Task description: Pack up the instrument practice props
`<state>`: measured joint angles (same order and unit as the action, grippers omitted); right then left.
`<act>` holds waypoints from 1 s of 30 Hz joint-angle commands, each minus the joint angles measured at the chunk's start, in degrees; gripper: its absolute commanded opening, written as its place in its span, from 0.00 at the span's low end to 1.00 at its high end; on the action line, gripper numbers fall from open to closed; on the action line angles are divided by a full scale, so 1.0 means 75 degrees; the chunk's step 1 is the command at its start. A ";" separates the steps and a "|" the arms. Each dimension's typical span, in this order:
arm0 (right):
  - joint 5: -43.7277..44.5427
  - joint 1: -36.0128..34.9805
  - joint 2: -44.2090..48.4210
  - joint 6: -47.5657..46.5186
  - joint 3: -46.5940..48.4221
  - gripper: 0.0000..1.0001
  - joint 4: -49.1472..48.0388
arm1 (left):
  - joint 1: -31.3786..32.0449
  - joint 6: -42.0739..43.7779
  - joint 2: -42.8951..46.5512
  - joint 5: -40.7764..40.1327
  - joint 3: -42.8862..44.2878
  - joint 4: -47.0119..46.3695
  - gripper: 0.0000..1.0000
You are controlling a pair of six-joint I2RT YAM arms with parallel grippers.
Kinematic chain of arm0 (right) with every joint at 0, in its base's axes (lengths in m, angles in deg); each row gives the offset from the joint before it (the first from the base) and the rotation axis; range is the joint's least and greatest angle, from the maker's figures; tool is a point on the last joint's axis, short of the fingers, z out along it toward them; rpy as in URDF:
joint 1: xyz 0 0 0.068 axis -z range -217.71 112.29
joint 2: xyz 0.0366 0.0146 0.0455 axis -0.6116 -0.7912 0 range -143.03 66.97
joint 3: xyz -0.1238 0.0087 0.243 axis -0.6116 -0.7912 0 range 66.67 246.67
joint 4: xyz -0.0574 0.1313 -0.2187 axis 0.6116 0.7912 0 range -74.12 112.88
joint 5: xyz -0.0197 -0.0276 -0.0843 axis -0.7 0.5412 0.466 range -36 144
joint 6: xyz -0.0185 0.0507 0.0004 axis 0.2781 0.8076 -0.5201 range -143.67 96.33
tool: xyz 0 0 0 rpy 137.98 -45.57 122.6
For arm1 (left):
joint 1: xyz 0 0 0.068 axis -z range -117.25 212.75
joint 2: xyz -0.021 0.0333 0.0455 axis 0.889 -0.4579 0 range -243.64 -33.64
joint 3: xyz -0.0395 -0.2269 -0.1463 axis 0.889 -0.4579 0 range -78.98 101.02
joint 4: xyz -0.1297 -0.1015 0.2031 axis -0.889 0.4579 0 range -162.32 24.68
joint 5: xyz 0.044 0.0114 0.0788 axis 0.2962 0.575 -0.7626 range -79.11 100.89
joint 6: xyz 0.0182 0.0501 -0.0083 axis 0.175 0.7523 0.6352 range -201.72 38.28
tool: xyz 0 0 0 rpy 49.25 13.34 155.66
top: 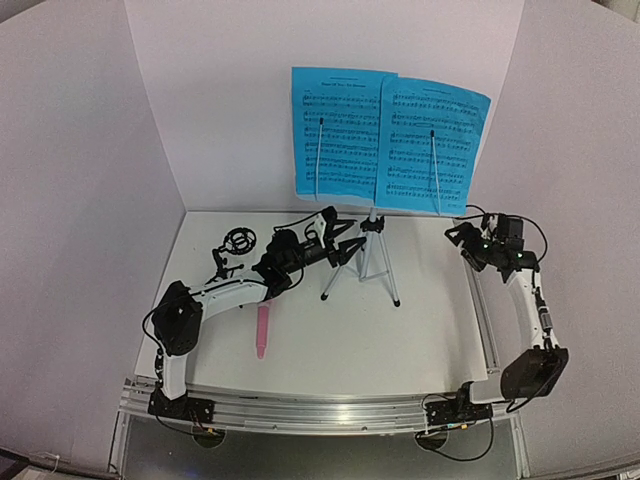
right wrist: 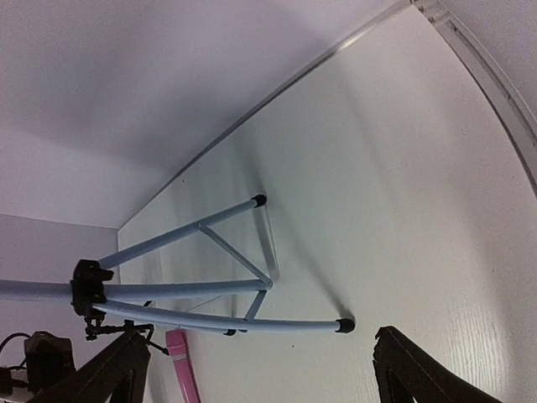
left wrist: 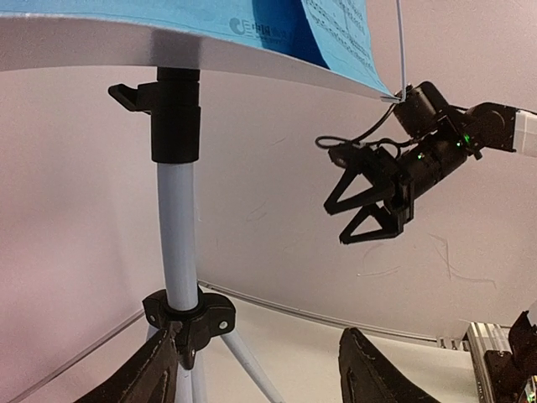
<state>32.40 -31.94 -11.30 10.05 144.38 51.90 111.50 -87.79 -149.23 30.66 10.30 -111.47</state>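
Observation:
Two blue sheet-music pages (top: pixel 340 130) rest on the music stand, whose silver tripod (top: pixel 365 262) stands at the back middle of the table. A pink microphone (top: pixel 262 332) lies flat left of centre. A small black mic stand (top: pixel 238 243) sits at the back left. My left gripper (top: pixel 345 245) is open and empty just left of the tripod's pole. In the left wrist view the pole (left wrist: pixel 178 227) stands by the left finger, with the gripper (left wrist: pixel 264 365) empty. My right gripper (top: pixel 462 238) is open and empty to the right of the tripod. Its wrist view (right wrist: pixel 260 369) shows the tripod legs (right wrist: pixel 218 290) and the microphone (right wrist: pixel 180 369).
White backdrop walls (top: pixel 230 100) close the back and sides. Aluminium rails run along the front edge (top: pixel 320 410) and the right side (top: pixel 485 320). Black cables trail behind both wrists. The right gripper shows in the left wrist view (left wrist: pixel 369 210).

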 commanded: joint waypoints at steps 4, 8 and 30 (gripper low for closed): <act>-0.0267 0.0840 0.0417 -0.1829 0.2235 0.93 -0.0030 | -0.0008 0.0007 0.0174 -0.0232 0.0014 -0.0425 0.65; -0.0326 0.0844 0.0183 -0.2871 0.4026 0.96 -0.0028 | -0.0008 0.0090 0.0368 -0.0168 -0.0276 -0.0424 0.65; -0.3009 0.0838 -0.0840 -0.2186 0.6580 0.88 -0.1871 | -0.0058 0.1281 0.3254 0.1018 -0.1443 0.1575 0.60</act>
<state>13.20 -25.52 -18.37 -9.48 191.92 42.02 111.49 -81.96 -135.62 35.21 -0.17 -104.98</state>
